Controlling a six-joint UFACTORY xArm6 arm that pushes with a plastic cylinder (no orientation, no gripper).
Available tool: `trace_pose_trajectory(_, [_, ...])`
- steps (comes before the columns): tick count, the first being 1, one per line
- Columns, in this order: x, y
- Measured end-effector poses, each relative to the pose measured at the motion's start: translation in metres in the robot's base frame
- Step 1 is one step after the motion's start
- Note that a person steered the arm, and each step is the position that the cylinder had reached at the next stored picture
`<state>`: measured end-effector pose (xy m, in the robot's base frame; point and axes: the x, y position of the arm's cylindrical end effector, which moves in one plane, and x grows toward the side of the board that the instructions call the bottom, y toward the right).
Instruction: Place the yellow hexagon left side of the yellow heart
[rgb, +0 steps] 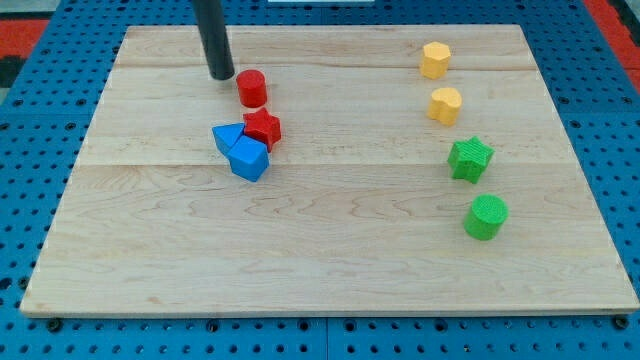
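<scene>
The yellow hexagon (435, 59) sits near the view's top right of the wooden board (330, 250). The yellow heart (445, 104) lies just below it, a small gap between them. My tip (221, 75) is at the view's upper left, far from both yellow blocks. It stands just left of the red cylinder (251, 88), close to it but apart.
A red star (262, 128) touches two blue blocks (243, 152) below the red cylinder. A green star (470, 158) and a green cylinder (486, 216) stand in a column below the yellow heart. Blue pegboard surrounds the board.
</scene>
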<state>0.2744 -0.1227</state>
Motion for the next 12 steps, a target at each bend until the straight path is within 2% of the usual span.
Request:
trace_pose_trajectory(1, [-0.001,0.023])
trace_pose_trajectory(2, [0.069,0.028])
trace_pose_trajectory(3, [0.068,0.047])
trace_pose_trajectory(5, [-0.033,0.177])
trace_pose_trajectory(6, [-0.063,0.257])
trace_pose_trajectory(7, [-0.053,0.319])
trace_pose_trajectory(9, [-0.001,0.181])
trace_pose_trajectory(10, [-0.023,0.219])
trace_pose_trajectory(11, [-0.022,0.269])
trace_pose_trajectory(12, [0.011,0.297])
